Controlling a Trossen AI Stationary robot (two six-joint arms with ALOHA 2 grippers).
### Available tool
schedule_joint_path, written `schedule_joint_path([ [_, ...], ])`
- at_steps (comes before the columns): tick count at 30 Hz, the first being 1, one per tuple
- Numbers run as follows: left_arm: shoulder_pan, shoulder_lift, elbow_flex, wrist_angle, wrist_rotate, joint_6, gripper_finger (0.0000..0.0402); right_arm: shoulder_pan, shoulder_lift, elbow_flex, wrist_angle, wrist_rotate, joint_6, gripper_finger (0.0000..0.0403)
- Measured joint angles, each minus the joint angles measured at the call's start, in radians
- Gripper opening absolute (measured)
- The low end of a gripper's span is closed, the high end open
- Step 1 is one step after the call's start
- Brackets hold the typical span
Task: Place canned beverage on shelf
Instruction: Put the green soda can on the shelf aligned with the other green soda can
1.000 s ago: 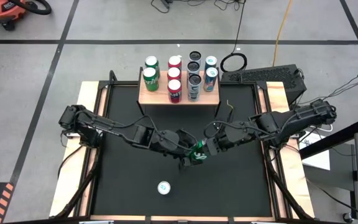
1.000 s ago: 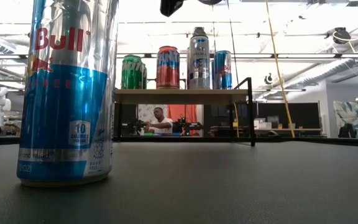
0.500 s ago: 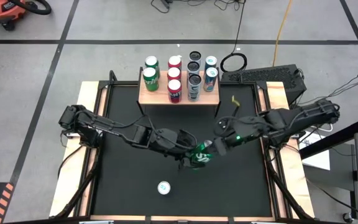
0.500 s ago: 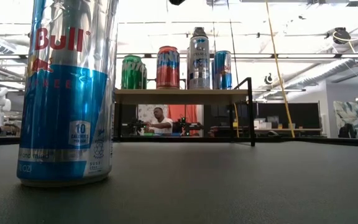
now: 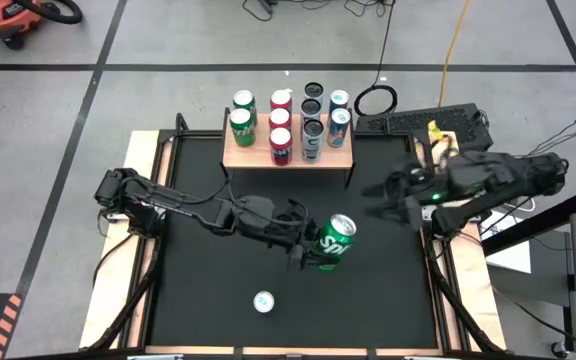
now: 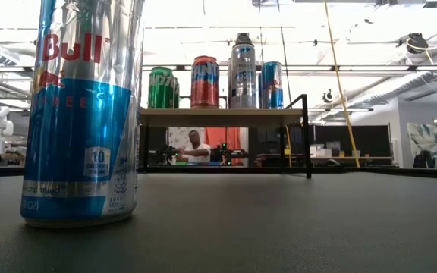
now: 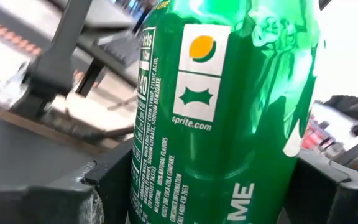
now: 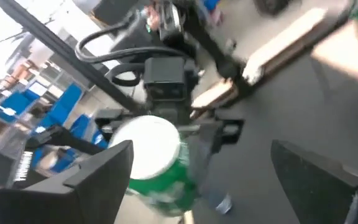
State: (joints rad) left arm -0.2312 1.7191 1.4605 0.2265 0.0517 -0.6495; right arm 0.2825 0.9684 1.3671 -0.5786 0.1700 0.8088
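A green Sprite can (image 5: 330, 245) hangs over the middle of the black table, with my left gripper (image 5: 318, 250) shut on it. It fills the left wrist view as a green can (image 7: 229, 106). My right gripper (image 5: 374, 203) stands open near the table's right side, apart from the can, with nothing between its fingers (image 8: 98, 180). The shelf (image 5: 240, 156), a light-wood board on black legs at the far edge, carries several upright cans; it also shows as the shelf (image 6: 218, 116) in the low view. Neither gripper shows in the low view. My left gripper pinches the can's side wall (image 7: 148, 186) between its two fingers (image 7: 104, 193), one on each side of the body. The fingers come about level from the table's left and lie across the can. The can is lifted clear of the table, tilted, its silver top (image 5: 341, 226) toward the far right.
A blue and silver Red Bull can (image 5: 263, 301) stands upright on the table near its front edge, large at the left of the low view (image 6: 82, 114). Cables and a dark box (image 5: 418, 122) lie beyond the table's far right corner.
My right gripper has left the green can and drawn back toward the table's right edge, rising and rolling as it went. My left gripper has tipped up toward level and risen a little, so the can now lies more tilted with its top showing from above.
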Motion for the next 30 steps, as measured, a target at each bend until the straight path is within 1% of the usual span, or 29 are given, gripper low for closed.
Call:
schedule_joint_path([
  [3, 0.006, 0.0, 0.0, 0.109, 0.0, 0.0, 0.0307, 0.0, -0.029, 0.0, 0.0, 0.017, -0.088, 0.0359],
  [8, 0.028, 0.0, 0.0, 0.339, -0.004, 0.0, 0.0307, 0.002, -0.031, 0.0, -0.001, 0.01, -0.192, 0.0359],
  [11, 0.054, -0.001, 0.0, 0.485, -0.048, 0.006, 0.0307, 0.011, -0.021, -0.001, 0.0, 0.009, -0.231, 0.0359],
  [14, 0.079, -0.003, 0.002, 0.58, -0.109, 0.025, 0.0307, 0.013, -0.006, -0.001, 0.022, 0.011, -0.249, 0.0359],
  [16, 0.095, -0.003, 0.019, 0.581, -0.14, 0.047, 0.0307, 0.013, 0.008, -0.001, 0.045, 0.012, -0.257, 0.0359],
  [19, 0.116, -0.003, 0.06, 0.537, -0.145, 0.082, 0.0307, 0.008, 0.026, -0.001, 0.085, 0.012, -0.257, 0.0359],
  [22, 0.134, -0.003, 0.12, 0.436, -0.138, 0.089, 0.0307, -0.01, 0.037, -0.001, 0.131, 0.011, -0.257, 0.0359],
  [26, 0.15, -0.002, 0.185, 0.324, -0.108, 0.11, 0.0307, -0.036, 0.041, -0.001, 0.151, 0.01, -0.263, 0.0359],
  [29, 0.153, -0.002, 0.202, 0.3, -0.107, 0.136, 0.0307, -0.054, 0.038, -0.001, 0.16, 0.006, -0.289, 0.0359],
  [30, 0.153, -0.002, 0.202, 0.3, -0.107, 0.136, 0.0307, -0.06, 0.035, -0.001, 0.16, -0.01, -0.293, 0.0359],
])
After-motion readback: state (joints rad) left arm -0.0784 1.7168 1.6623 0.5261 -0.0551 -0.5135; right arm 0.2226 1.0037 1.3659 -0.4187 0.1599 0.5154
